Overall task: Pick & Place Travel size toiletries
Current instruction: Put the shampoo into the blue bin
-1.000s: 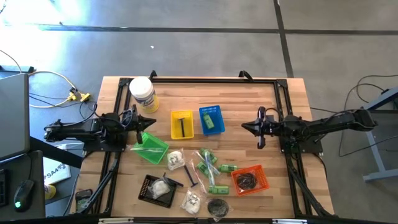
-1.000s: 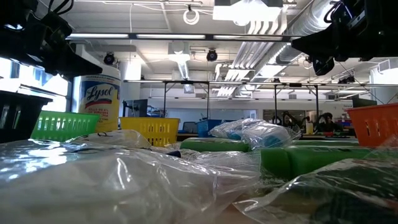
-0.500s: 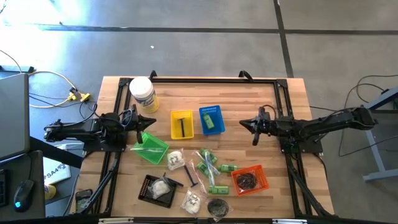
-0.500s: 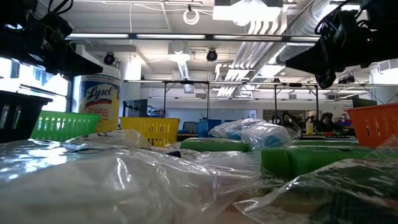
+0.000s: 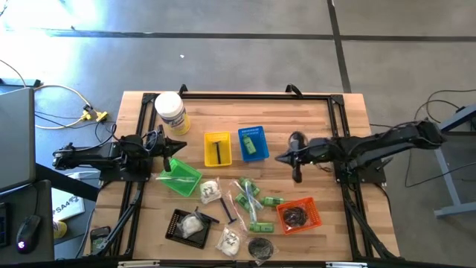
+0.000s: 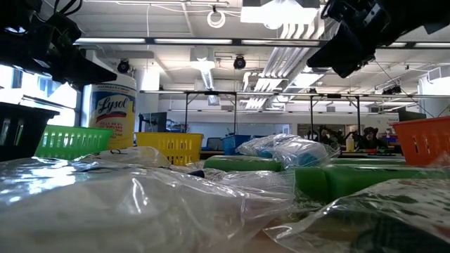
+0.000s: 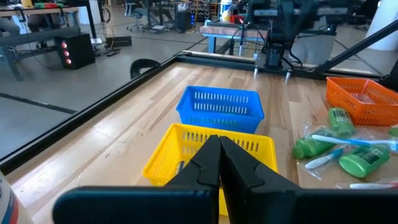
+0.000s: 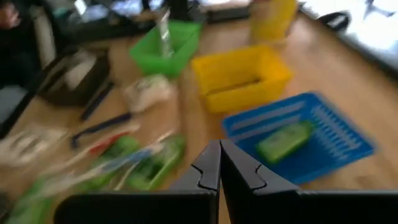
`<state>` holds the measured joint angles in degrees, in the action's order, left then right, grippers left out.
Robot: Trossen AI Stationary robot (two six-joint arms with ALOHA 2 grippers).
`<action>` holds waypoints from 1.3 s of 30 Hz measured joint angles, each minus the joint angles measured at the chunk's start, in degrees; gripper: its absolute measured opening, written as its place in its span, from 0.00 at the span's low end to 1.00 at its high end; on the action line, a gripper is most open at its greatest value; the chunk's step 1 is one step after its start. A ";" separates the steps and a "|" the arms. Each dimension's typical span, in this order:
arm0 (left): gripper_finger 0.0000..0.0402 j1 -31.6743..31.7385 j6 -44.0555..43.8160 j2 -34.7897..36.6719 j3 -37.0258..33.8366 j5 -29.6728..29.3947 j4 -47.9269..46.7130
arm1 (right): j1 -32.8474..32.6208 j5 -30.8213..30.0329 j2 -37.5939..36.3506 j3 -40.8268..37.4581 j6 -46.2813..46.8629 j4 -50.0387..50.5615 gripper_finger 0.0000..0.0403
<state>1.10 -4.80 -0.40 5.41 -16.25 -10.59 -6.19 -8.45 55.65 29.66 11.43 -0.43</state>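
A wooden table (image 5: 349,119) stands on a grey floor. The toiletries (image 5: 249,202), green bottles and clear packets, lie scattered near its front edge; one green bottle (image 8: 283,140) lies in the blue basket (image 5: 253,143). The left gripper (image 5: 181,147) hangs near the green basket (image 5: 181,177), fingers clenched, empty. The right gripper (image 5: 281,158) hovers beside the blue basket, fingers clenched, empty.
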 joint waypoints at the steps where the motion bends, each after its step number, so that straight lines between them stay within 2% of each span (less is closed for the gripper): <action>1: 0.00 0.00 0.00 0.00 0.00 0.00 0.02 | -0.73 0.00 2.14 1.09 0.31 0.81 0.01; 6: 0.00 0.00 0.00 0.00 0.02 0.04 -0.02 | -4.51 -5.79 13.76 8.04 1.67 1.83 0.00; 8: 0.00 0.00 0.00 0.00 0.02 0.04 0.00 | -5.12 -4.08 17.73 11.49 1.84 4.67 0.01; 12: 0.00 0.00 0.00 0.00 0.04 0.11 -0.02 | -5.28 4.05 24.51 18.95 2.70 13.44 0.01; 15: 0.00 0.00 0.00 0.00 0.06 0.24 -0.14 | -5.97 4.54 28.90 24.07 5.06 20.58 0.03; 18: 0.00 0.00 -0.02 0.00 0.09 0.24 -0.30 | -6.99 5.08 32.71 28.52 5.28 27.04 0.13; 25: 0.00 0.00 -0.02 0.00 0.14 0.54 -0.59 | -9.78 9.54 39.91 36.73 6.54 32.01 0.50; 28: 0.00 0.00 -0.02 0.00 0.19 0.74 -0.95 | -10.49 12.00 41.65 38.61 8.25 33.82 0.60; 32: 0.00 0.00 -0.02 0.00 0.24 0.76 -1.42 | -11.13 11.85 42.30 39.09 11.51 35.27 0.66; 39: 0.00 0.00 -0.02 0.00 0.24 0.76 -1.46 | -11.02 8.97 42.30 39.06 18.16 39.10 0.67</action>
<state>1.10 -4.82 -0.40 5.65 -15.49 -12.05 -17.21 0.51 97.95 68.72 29.60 38.67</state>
